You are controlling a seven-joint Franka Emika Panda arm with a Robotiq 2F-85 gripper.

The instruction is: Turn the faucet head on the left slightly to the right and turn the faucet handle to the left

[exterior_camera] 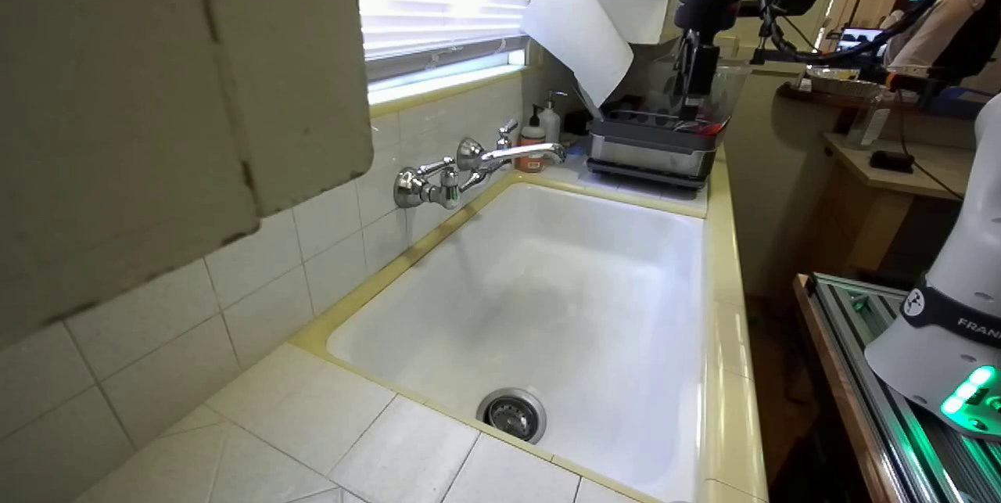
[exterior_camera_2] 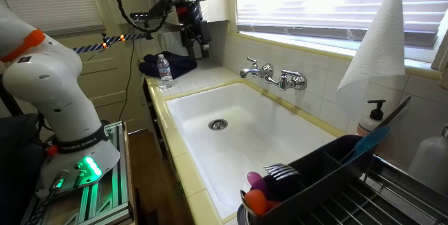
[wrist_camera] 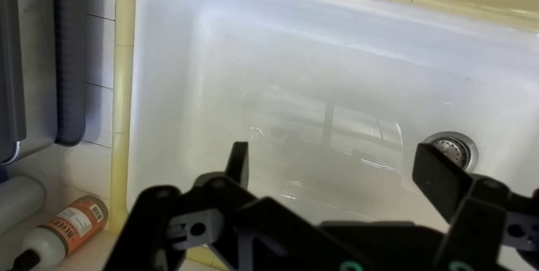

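Note:
The chrome faucet is fixed to the tiled wall above the sink. The faucet head, a curved spout, reaches out over the sink in both exterior views (exterior_camera: 524, 152) (exterior_camera_2: 249, 72). Two chrome lever handles flank it. One lever (exterior_camera: 435, 167) also shows at the left in an exterior view (exterior_camera_2: 252, 60). The other lever (exterior_camera_2: 290, 73) is partly behind the spout in an exterior view (exterior_camera: 506, 129). My gripper (exterior_camera: 690, 110) (exterior_camera_2: 198, 50) is apart from the faucet, pointing down. In the wrist view the gripper (wrist_camera: 330, 155) is open and empty above the sink; the faucet is out of view there.
The white sink (exterior_camera: 539, 253) has a yellow tile rim. A grey dish rack (exterior_camera: 649, 152) with cutlery stands at one end, near a hanging paper towel (exterior_camera_2: 376, 50) and an orange soap bottle (wrist_camera: 80, 222). A water bottle (exterior_camera_2: 164, 72) and dark cloth (exterior_camera_2: 171, 62) lie opposite. A cabinet (exterior_camera: 156, 96) overhangs.

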